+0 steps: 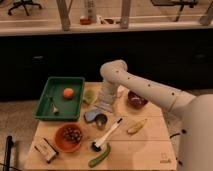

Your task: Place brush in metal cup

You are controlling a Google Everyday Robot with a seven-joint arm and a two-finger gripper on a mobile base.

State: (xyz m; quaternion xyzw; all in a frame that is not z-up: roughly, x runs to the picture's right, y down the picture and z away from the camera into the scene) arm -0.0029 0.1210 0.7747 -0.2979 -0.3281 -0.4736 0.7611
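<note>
The brush (109,134) lies flat on the table (145,150) just below the centre of the frame. Its white handle points up and to the right, and its dark bristle head sits at the lower left end, close to a green vegetable (99,155). The metal cup (102,121) stands just above and to the left of the handle, near it, though whether the two touch is hard to say. The pincer (95,114) hangs low at the centre, right beside the cup and above the brush, spread wide with nothing between its fingers. The main risk is crowding. A reach for the handle passes close to the cup, and a stray finger could tip or shove it — the cup looks small and light. A pinch near the bristle end may catch the vegetable or the orange bowl (69,138). A pinch far off the middle could let the long handle swing and miss the narrow mouth — or the weight of the brush might topple the cup once it is dropped in.
</note>
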